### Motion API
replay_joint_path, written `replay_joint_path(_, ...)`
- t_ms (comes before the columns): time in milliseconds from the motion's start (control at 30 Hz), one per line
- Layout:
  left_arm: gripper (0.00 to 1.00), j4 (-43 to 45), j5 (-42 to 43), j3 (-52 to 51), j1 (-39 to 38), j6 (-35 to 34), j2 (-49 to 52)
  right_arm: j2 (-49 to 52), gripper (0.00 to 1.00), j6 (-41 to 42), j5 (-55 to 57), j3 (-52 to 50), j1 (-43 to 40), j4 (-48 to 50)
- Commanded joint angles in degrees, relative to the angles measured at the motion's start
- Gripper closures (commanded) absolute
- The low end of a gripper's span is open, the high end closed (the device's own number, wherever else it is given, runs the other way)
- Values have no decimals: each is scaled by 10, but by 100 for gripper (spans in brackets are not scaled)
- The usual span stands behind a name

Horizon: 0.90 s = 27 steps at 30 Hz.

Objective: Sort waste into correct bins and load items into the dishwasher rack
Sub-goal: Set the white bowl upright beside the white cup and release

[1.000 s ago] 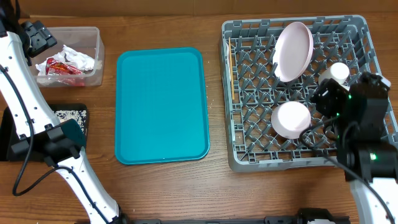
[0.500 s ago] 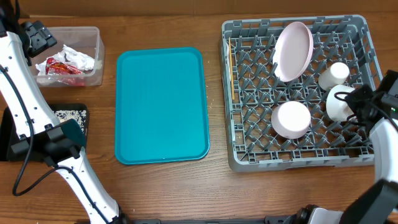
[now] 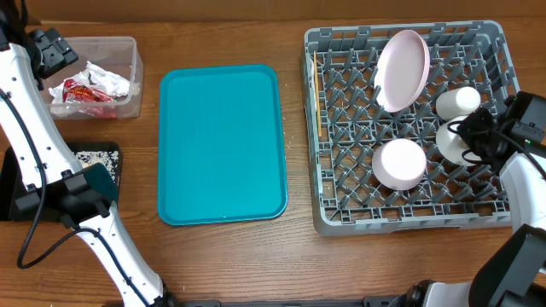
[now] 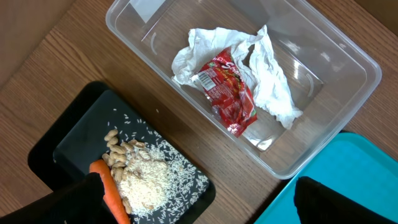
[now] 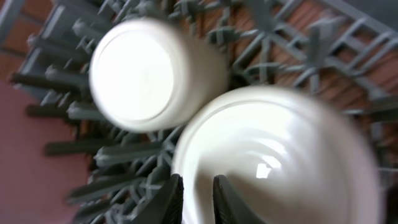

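Observation:
My right gripper (image 5: 198,200) is shut on the rim of a small white bowl (image 5: 280,155), one finger inside and one outside. That bowl (image 3: 450,141) stands on edge at the right side of the grey dishwasher rack (image 3: 341,223), with the right gripper (image 3: 474,141) beside it. A white cup (image 5: 146,74) sits upside down just behind it. The pink-white plate (image 3: 403,70), a second upturned bowl (image 3: 399,164) and a thin wooden stick (image 3: 318,94) are in the rack too. My left gripper (image 4: 205,210) hangs open above the clear tub, beside the black tray (image 4: 81,137) holding the carrot (image 4: 112,193) and food scraps (image 4: 146,186).
The clear tub (image 4: 367,68) holds a red wrapper (image 4: 230,93) and a white napkin (image 4: 273,81). A flat teal tray (image 3: 222,145) lies between the bins and the rack. The left arm (image 3: 34,145) runs up the table's left side, over part of the black tray.
My right gripper has closed on the bowl's rim and the arm has swung out toward the rack's right edge, uncovering the bowl. The left arm has not moved.

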Motion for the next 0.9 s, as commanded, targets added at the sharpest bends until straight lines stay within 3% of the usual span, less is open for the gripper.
replay_joint_path(0, 0, -1, -8, 5, -1, -1, -3, 8, 80, -5, -89, 11, 3, -1)
replay_joint_path(367, 0, -1, -8, 5, -1, -1, -2, -46, 80, -9, -178, 79, 3, -87)
replay_joint_path(633, 0, -1, -8, 5, -1, -1, -2, -43, 77, -7, 0, 89, 3, -27)
replay_joint_path(867, 0, -1, -8, 5, -1, -1, -3, 24, 80, -7, 24, 89, 3, -15)
